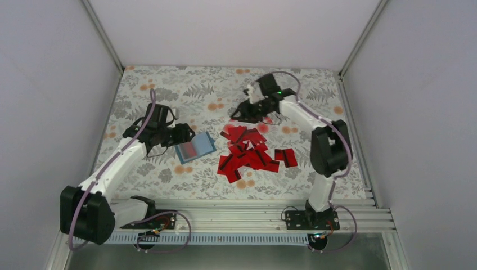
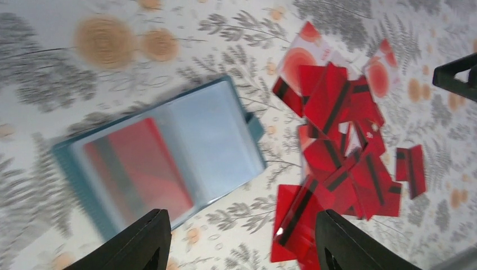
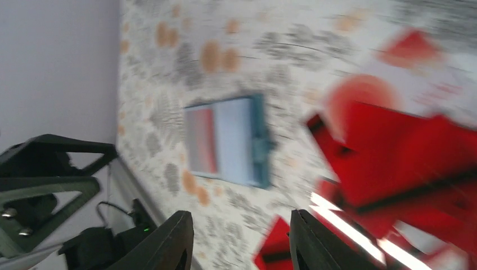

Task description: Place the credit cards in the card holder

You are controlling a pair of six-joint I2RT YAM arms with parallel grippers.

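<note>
Card holder (image 1: 195, 147) holding a credit card

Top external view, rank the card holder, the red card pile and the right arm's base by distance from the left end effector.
1. Card holder, just beside the left end effector.
2. Credit card pile, mid-table.
3. Right arm's base, near edge.

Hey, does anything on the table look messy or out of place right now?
The credit cards lie in a jumbled heap, overlapping at all angles, with two lying apart on its right. The card holder sits open and askew to their left, one red card showing inside. Nothing looks damaged.
</note>
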